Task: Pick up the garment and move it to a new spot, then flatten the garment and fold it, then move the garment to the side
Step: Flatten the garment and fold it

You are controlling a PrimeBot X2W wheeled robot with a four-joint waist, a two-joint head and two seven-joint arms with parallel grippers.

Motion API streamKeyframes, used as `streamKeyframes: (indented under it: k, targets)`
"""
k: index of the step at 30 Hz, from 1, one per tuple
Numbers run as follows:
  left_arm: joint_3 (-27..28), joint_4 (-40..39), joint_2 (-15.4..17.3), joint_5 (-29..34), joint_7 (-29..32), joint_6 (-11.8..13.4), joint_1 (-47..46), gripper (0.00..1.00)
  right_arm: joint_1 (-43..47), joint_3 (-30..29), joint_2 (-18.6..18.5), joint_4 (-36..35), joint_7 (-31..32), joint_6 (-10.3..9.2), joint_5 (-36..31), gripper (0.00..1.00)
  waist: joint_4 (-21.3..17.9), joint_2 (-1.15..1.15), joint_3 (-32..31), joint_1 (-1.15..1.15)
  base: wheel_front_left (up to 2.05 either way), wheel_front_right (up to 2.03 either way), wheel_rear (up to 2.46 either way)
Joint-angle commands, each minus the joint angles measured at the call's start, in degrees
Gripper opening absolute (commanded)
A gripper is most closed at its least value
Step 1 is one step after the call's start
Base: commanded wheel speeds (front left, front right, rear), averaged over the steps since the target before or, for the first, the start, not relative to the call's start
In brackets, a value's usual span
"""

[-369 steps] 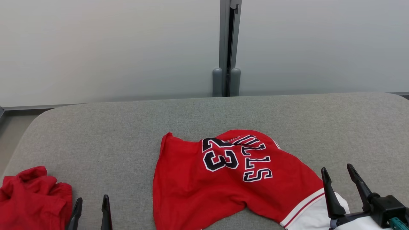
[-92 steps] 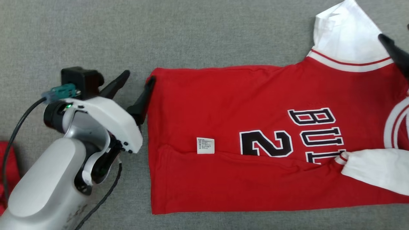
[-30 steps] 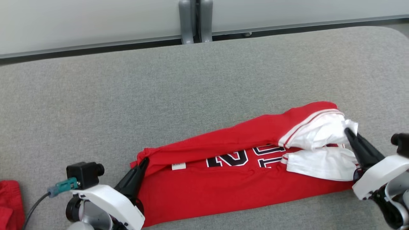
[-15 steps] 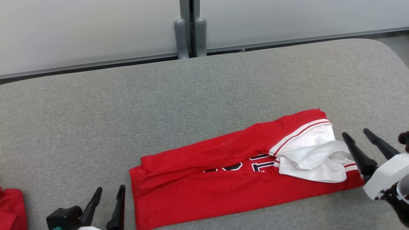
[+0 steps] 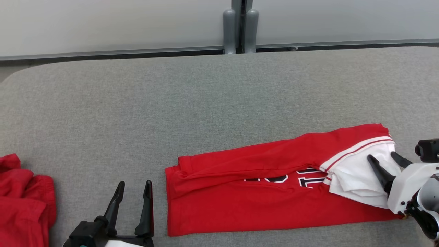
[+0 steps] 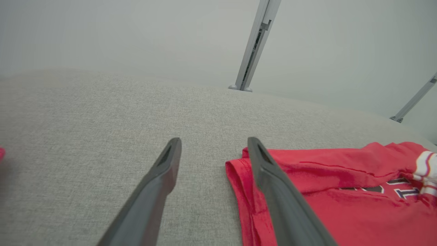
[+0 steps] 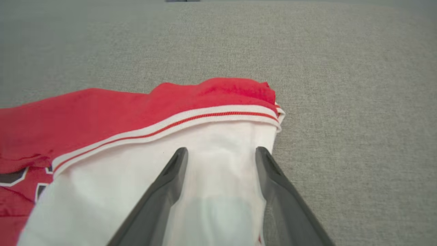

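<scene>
Lying folded into a long band near the front of the grey, cloth-covered desk, the red garment reaches from just beside our left gripper across to our right gripper. Parts of black-and-white lettering peek out from under the upper fold, and a white sleeve with a red-striped cuff lies bunched on top at the right end. We see our left fingers spread apart and holding nothing, poised over bare desk next to the hem; in the left wrist view the left gripper frames grey fabric, with the garment starting at the inner finger. Our right fingers are likewise parted, over the white sleeve; in the right wrist view the right gripper straddles that cloth, though we cannot tell whether the tips touch it. A second heap of red cloth sits well apart at the desk's left edge, crumpled. Between the two lies open grey surface. Behind the desk we face pale wall panels joined by a grey upright post, with a dark strip running along their base.
</scene>
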Motion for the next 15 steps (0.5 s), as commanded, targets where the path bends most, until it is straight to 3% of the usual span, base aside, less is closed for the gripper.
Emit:
streamKeyframes:
  k: [1,15]
  targets:
    - [2.05,0.50,-1.42,1.92,-0.23,-1.75,0.22,1.00,-0.89,0.14,-0.12,2.62,0.39,-0.01,-1.70,1.00,1.79,0.00,1.29,0.00,0.00,0.00,0.00]
    - [9.05,2.85,-6.39,7.26,-0.25,-8.16,0.93,1.00,-0.30,-2.25,-1.69,10.42,1.50,-0.15,-4.19,1.00,3.71,0.00,1.63,0.00,0.00,0.00,0.00]
